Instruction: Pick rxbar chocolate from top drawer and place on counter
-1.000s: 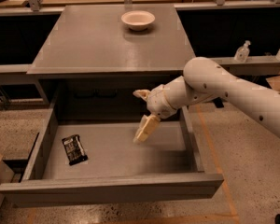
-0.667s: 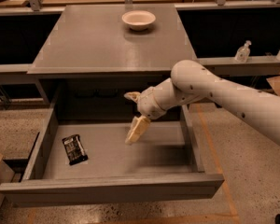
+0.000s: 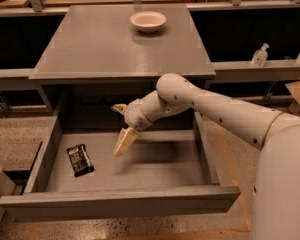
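The rxbar chocolate, a flat black bar, lies on the floor of the open top drawer at its left side. My gripper hangs inside the drawer, above its floor near the middle, to the right of the bar and a little behind it, apart from it. Its pale fingers are spread open and hold nothing. The grey counter sits above the drawer.
A white bowl stands at the back of the counter. The drawer's thick side walls flank the bar. My white arm reaches in from the right. Bottles stand on a shelf at the right.
My gripper has moved left inside the drawer, closer to the bar. The bar has not moved.
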